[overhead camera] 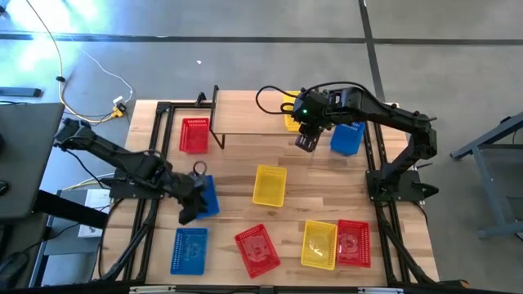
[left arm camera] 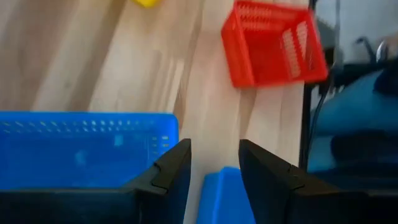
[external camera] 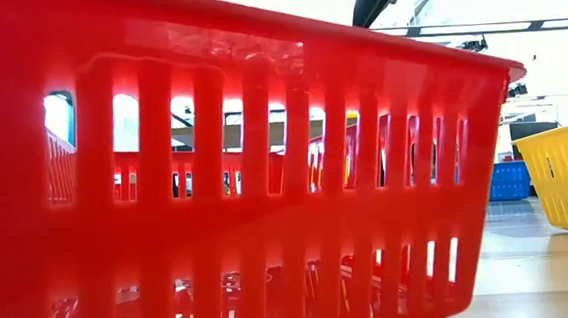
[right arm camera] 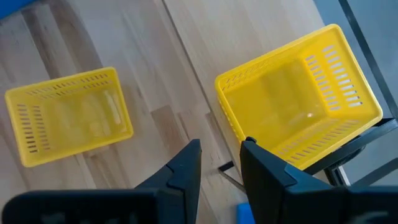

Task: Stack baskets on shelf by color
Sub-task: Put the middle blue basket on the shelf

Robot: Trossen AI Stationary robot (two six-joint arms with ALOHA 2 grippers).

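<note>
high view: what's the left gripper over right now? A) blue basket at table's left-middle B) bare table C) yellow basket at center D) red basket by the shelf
A: in the high view the left gripper sits at the blue basket; the left wrist view shows blue plastic between its fingers.

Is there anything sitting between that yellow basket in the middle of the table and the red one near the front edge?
Nothing: in the high view, only bare tabletop separates the yellow basket from the red basket.
</note>
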